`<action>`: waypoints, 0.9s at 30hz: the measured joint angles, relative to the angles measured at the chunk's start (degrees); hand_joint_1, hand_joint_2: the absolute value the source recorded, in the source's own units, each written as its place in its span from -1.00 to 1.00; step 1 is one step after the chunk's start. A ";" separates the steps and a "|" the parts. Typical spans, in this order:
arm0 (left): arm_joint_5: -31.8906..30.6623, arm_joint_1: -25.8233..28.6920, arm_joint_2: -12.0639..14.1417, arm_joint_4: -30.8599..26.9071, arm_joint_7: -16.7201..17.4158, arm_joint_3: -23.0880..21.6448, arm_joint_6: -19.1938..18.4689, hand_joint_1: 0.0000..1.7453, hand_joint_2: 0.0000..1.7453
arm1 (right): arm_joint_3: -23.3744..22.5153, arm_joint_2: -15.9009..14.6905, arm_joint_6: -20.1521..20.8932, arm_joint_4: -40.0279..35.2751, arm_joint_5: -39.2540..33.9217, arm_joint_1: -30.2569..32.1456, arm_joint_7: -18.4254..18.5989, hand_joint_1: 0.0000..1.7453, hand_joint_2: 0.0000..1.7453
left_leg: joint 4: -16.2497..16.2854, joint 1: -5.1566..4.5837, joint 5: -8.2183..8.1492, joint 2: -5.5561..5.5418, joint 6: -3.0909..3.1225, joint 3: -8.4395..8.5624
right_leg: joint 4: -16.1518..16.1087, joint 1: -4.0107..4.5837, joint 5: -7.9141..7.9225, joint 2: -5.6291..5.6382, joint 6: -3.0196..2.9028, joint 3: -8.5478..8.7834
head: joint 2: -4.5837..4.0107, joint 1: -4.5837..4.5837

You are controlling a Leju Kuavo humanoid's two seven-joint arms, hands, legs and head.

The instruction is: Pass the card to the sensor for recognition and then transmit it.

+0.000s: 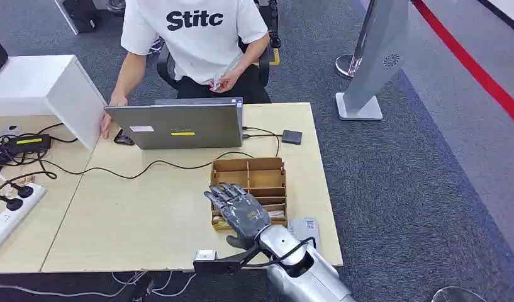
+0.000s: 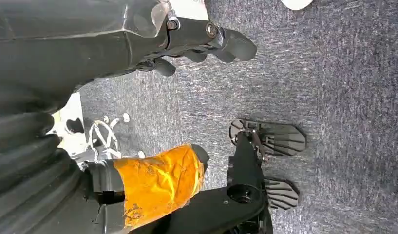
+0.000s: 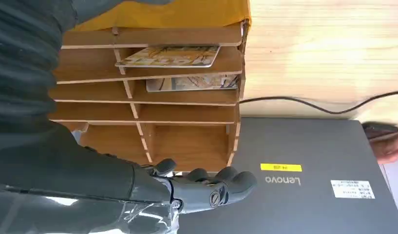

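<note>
A wooden slotted card box (image 1: 249, 175) stands near the table's front right. Two cards lie in its slots, a yellowish card (image 3: 170, 56) and a paler card (image 3: 192, 83) one slot along. My right hand (image 1: 238, 211) hovers flat over the box's near part with its fingers (image 3: 221, 183) spread and nothing in it. A small dark square reader (image 1: 292, 136) lies beside the laptop, joined to it by a cable. My left hand (image 2: 138, 39) hangs over the carpet and holds nothing; its thumb (image 2: 158, 180) is wrapped in orange tape.
A grey laptop (image 1: 178, 126) stands open at the table's far side, and a person in a white shirt (image 1: 194, 38) sits behind it. Cables and a power strip (image 1: 12, 211) lie at the left. A small grey device (image 1: 303, 225) lies by the front right edge.
</note>
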 joint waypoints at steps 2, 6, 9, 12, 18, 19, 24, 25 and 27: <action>0.00 -0.15 -0.07 0.00 0.00 -0.02 0.02 -1.00 1.00 | 0.00 0.31 -0.02 0.78 0.00 -0.25 0.00 -1.00 1.00 | 0.00 0.00 0.00 0.00 0.00 0.00 | 0.00 0.00 0.00 0.00 0.00 0.00 | 0.00 0.00; 0.00 -0.21 -0.07 0.00 0.00 -0.04 0.02 -1.00 1.00 | 0.00 0.72 -0.02 1.72 0.00 -0.71 0.00 -1.00 1.00 | 0.00 0.00 0.00 0.00 0.00 0.00 | 0.00 0.00 0.00 0.00 0.00 -0.01 | 0.00 0.00; 0.00 -0.23 -0.07 0.00 0.00 -0.04 0.02 -1.00 1.00 | 0.00 0.85 -0.04 2.21 -0.02 -0.85 0.00 -1.00 1.00 | 0.00 0.00 0.00 0.00 0.00 0.00 | 0.00 0.00 0.00 0.00 0.00 -0.01 | 0.00 0.00; 0.00 -0.25 -0.07 0.00 0.00 -0.04 0.02 -1.00 1.00 | 0.00 0.98 -0.07 2.66 -0.02 -0.91 0.00 -1.00 1.00 | 0.00 0.00 0.00 0.00 0.00 0.00 | 0.00 0.00 0.00 0.00 0.00 -0.02 | 0.00 0.00; -0.02 -0.28 -0.07 0.00 0.20 -0.04 0.15 -1.00 1.00 | -0.11 1.14 -0.90 3.76 -0.04 -1.26 -0.66 0.60 1.00 | 0.00 0.00 0.00 0.01 0.00 0.00 | 0.00 0.00 0.00 0.00 0.00 -0.02 | 0.00 0.00; -0.02 -0.29 -0.07 0.00 0.33 -0.04 0.17 -1.00 1.00 | -0.13 1.24 -0.96 4.17 -0.04 -1.44 -0.79 0.60 1.00 | 0.00 0.00 0.00 0.01 0.00 0.00 | 0.00 0.00 0.01 0.01 0.01 -0.02 | 0.00 0.00; 0.00 -0.30 -0.07 0.00 0.33 -0.07 0.17 -1.00 1.00 | -0.15 1.77 -1.05 5.38 -0.07 -1.82 -0.96 0.82 1.00 | 0.00 0.00 0.00 0.01 0.00 0.00 | 0.00 0.00 0.02 0.01 0.03 -0.02 | 0.00 0.00; 0.00 -0.30 -0.07 0.00 0.33 -0.07 0.24 -1.00 1.00 | -0.20 1.81 -1.16 5.55 -0.09 -1.84 -0.96 0.82 1.00 | 0.00 0.00 0.00 0.01 0.00 0.00 | 0.00 0.00 0.02 0.01 0.03 -0.02 | 0.00 0.00; 0.00 -0.30 -0.07 0.00 0.33 -0.07 0.37 -1.00 1.00 | -0.42 1.84 -1.82 5.94 -0.09 -1.85 -0.98 0.88 1.00 | 0.00 0.00 0.00 0.00 0.00 -0.01 | 0.00 0.00 0.02 0.01 0.03 -0.02 | 0.00 0.00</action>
